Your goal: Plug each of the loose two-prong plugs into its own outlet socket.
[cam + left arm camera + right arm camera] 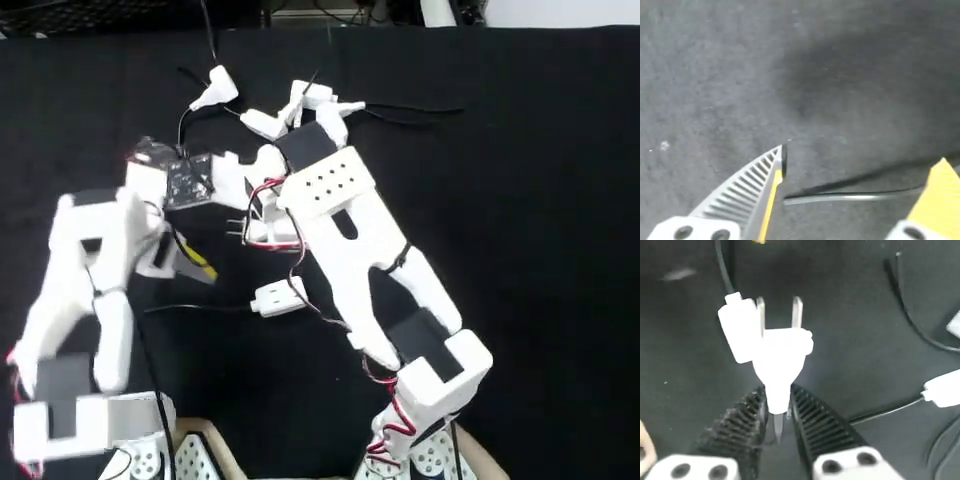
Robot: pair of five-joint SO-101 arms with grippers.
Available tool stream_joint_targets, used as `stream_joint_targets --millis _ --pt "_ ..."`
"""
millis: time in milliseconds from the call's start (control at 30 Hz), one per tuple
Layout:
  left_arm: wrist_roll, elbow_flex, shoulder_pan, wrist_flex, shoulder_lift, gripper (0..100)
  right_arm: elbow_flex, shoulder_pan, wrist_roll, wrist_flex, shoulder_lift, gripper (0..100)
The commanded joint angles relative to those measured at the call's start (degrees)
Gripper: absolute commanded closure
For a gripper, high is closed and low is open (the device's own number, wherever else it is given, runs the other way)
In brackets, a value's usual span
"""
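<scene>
My right gripper (777, 410) is shut on the tail of a white two-prong plug (782, 352), whose prongs point away from the wrist. Just beside the plug lies a white outlet socket (740, 332) on a black cable. In the high view the held plug (238, 228) hangs mid-table with its prongs pointing left, and a white socket (278, 298) lies on the cloth a little nearer the arm bases. My left gripper (862, 156) is open above the black cloth, with a thin cable (855, 196) lying between its fingers; it is left of the plug (190, 255).
More white plugs and sockets with black cables lie at the back: one (213, 90) far left, another (265, 122), a third (320, 100). A small circuit board (187, 178) sits by the left arm. Black cloth (520, 200) covers the table.
</scene>
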Motion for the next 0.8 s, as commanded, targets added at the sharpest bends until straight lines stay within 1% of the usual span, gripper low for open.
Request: stream_joint_targets --millis 0,67,167,333,467,667,767 --pt "5.45 9.54 3.47 -6.95 -14.77 57 -0.13 0.79 -2.99 0.18 -0.57 98.7" --pt "8.26 11.56 3.47 -8.53 -18.99 57 1.36 1.67 -3.16 0.44 -0.57 98.7" --pt "10.55 11.65 3.38 -8.53 -24.26 57 3.82 2.81 -3.16 0.62 -0.66 98.7" --pt "19.16 7.43 1.63 -8.44 -29.1 57 7.78 4.48 -5.8 0.18 -1.98 98.7" --pt "22.77 6.46 6.29 -8.44 -30.77 57 10.68 3.43 -8.53 -0.88 -2.86 98.7" --pt "33.85 6.81 12.97 -8.44 -35.43 57 11.82 3.08 -12.31 -4.84 -4.79 98.7" --pt "37.27 8.66 15.34 -8.62 -39.74 57 11.47 3.16 -14.07 -5.8 -4.97 98.7"
